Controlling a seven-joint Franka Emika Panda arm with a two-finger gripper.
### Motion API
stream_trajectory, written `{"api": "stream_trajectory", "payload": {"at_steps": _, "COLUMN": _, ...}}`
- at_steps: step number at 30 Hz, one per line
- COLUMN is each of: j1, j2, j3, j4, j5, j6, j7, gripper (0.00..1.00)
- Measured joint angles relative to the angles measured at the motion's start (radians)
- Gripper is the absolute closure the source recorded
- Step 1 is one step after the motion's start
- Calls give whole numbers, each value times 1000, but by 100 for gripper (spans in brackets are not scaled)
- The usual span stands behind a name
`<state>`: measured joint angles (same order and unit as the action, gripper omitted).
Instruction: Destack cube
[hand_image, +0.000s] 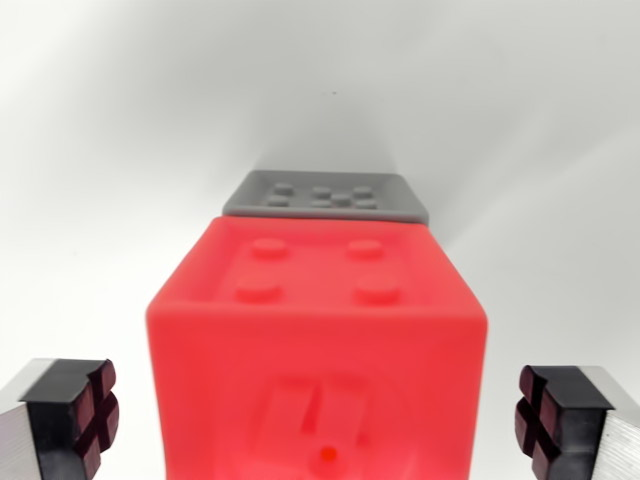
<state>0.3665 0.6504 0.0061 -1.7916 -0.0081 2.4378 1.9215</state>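
Red cube (318, 340) btwn open hand (320, 415) fingers, grey cube (325, 196) just beneath.

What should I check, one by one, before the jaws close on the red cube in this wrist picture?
1. Jaws open wide enough: ok. Both pads stand apart from the red cube, with the gripper spread around it.
2. Cube centred between the pads: ok. The gap looks about equal on the wrist view's left and right.
3. Pads level with the cube's side walls: cannot tell. Only their tips show at the bottom edge.
4. Top of the cube free: ok. Four studs show, nothing lies on them.
5. What the cube rests on: the grey studded piece.
6. Grey studded piece under the cube is clear of the pads: ok.
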Motion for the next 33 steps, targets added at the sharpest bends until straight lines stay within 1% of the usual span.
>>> {"api": "stream_trajectory", "payload": {"at_steps": 7, "j1": 0, "j2": 25, "j3": 0, "j4": 5, "j5": 0, "j6": 19, "j7": 0, "gripper": 0}}
{"api": "stream_trajectory", "payload": {"at_steps": 13, "j1": 0, "j2": 33, "j3": 0, "j4": 7, "j5": 0, "j6": 27, "j7": 0, "gripper": 0}}
{"api": "stream_trajectory", "payload": {"at_steps": 14, "j1": 0, "j2": 34, "j3": 0, "j4": 7, "j5": 0, "j6": 27, "j7": 0, "gripper": 100}}
{"api": "stream_trajectory", "payload": {"at_steps": 33, "j1": 0, "j2": 34, "j3": 0, "j4": 7, "j5": 0, "j6": 28, "j7": 0, "gripper": 100}}
